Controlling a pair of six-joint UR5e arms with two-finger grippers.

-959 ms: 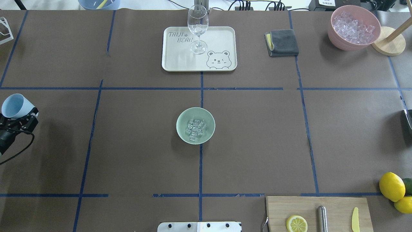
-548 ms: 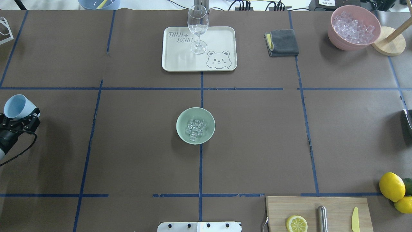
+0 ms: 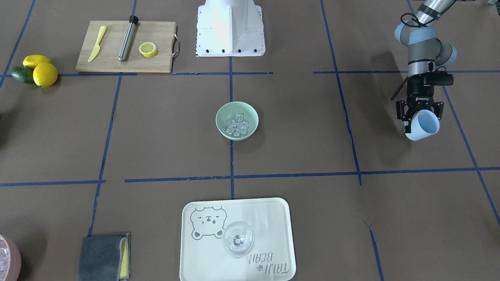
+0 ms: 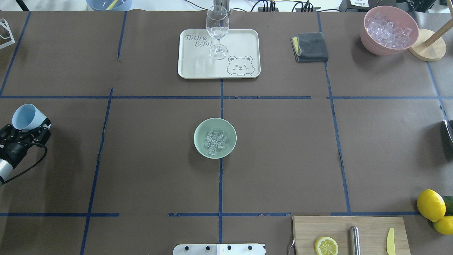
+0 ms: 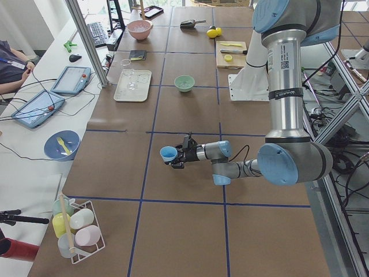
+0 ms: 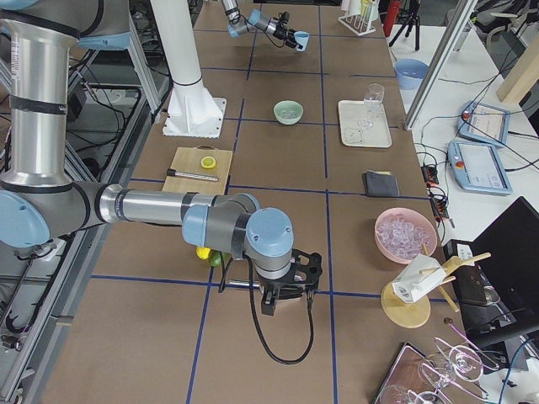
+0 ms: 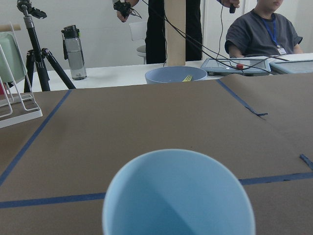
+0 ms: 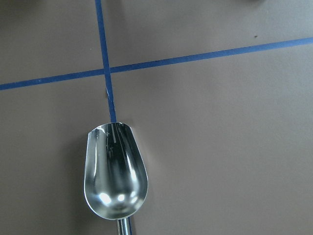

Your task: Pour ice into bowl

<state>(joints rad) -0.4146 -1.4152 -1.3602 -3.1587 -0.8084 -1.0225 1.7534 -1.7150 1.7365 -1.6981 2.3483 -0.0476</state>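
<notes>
The pale green bowl (image 4: pixel 231 131) (image 3: pixel 224 130) stands at the table's centre on a blue tape line. The ice (image 4: pixel 214 141) (image 3: pixel 238 124) lies inside it as a small heap of clear cubes. Far to the robot's left, my left gripper (image 4: pixel 31 125) (image 3: pixel 420 115) is shut on a light blue cup (image 4: pixel 24 117) (image 3: pixel 422 125) (image 7: pixel 178 196), held tilted above the table; the cup's inside looks empty. The right gripper (image 6: pixel 288 290) shows clearly only in the exterior right view, well above the table, and it is open.
A metal scoop (image 8: pixel 115 178) shows at the lower left of the right wrist view. A tray (image 4: pixel 247 39) with a wine glass (image 4: pixel 217 30), a grey cloth (image 4: pixel 311 46) and a pink bowl of cubes (image 4: pixel 388 30) stand at the far side. A cutting board (image 4: pixel 371 226) and lemons (image 4: pixel 430 204) sit near right.
My left gripper has shifted a little to the right, toward the table's centre, with the blue cup in it. The bowl and ice have not moved.
</notes>
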